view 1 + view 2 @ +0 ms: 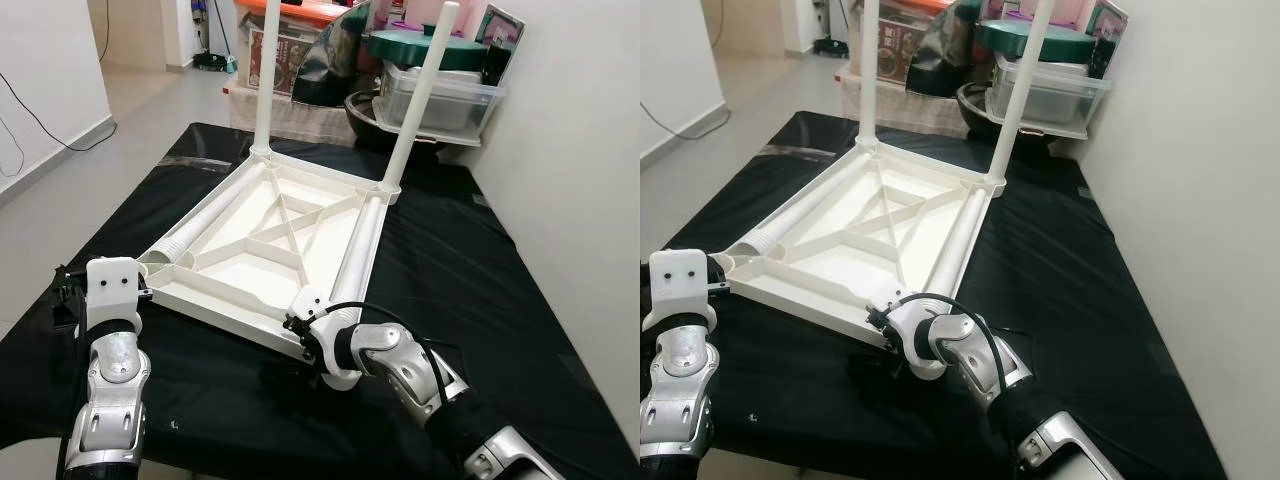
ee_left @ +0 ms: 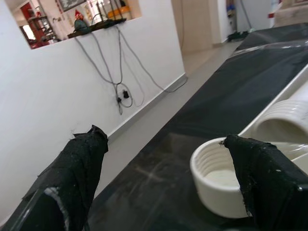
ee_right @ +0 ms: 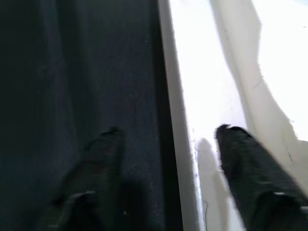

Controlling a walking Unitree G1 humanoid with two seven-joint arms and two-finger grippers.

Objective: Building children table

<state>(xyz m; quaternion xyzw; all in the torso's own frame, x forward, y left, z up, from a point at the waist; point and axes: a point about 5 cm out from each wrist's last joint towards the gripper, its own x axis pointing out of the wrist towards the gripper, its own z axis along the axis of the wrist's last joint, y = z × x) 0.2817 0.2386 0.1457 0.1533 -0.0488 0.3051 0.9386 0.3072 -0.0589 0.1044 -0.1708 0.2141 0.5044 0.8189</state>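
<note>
The white plastic tabletop lies upside down on the black cloth-covered table, with two legs standing up. The right gripper, spread wide, straddles its near rim. The left gripper is spread beside the empty corner socket. A loose white leg tube should probably be gripped firmly and stood straight in a socket.

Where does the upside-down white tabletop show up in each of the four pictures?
Left eye view: tabletop in the middle, two legs upright at its far corners.
Right eye view: middle, slightly left.
Left wrist view: its ribbed corner socket, close up.
Right wrist view: its white rim, close up.
Shared landmark: the black cloth under it.
</note>
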